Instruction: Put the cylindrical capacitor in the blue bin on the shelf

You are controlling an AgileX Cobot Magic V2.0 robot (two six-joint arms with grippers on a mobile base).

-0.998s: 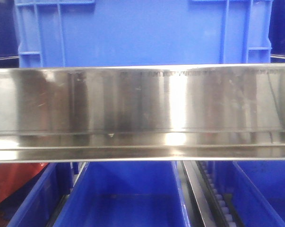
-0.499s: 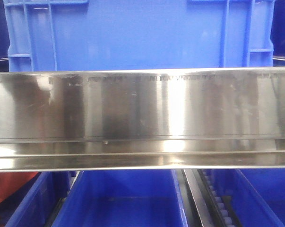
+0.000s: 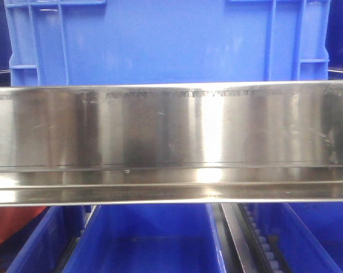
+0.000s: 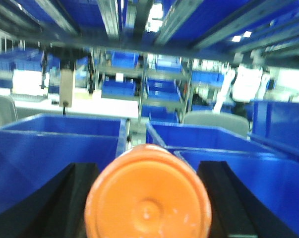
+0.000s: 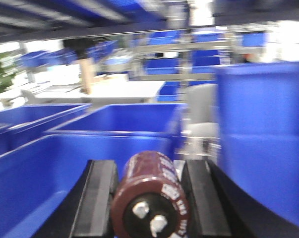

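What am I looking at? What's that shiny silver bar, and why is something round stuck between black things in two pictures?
This is a robot with two arms and three cameras. One camera looks forward. The shiny bar is the front rail of a shelf, with a big blue bin above it and more blue bins below. The other two cameras sit on the robot's wrists and look along its hands. The black pieces are the fingers of each tool. The left tool squeezes an orange cylinder, seen end-on. The right tool squeezes a dark brown capacitor, an electrical part with two metal pins on its end. Both wrist cameras see open bins ahead.
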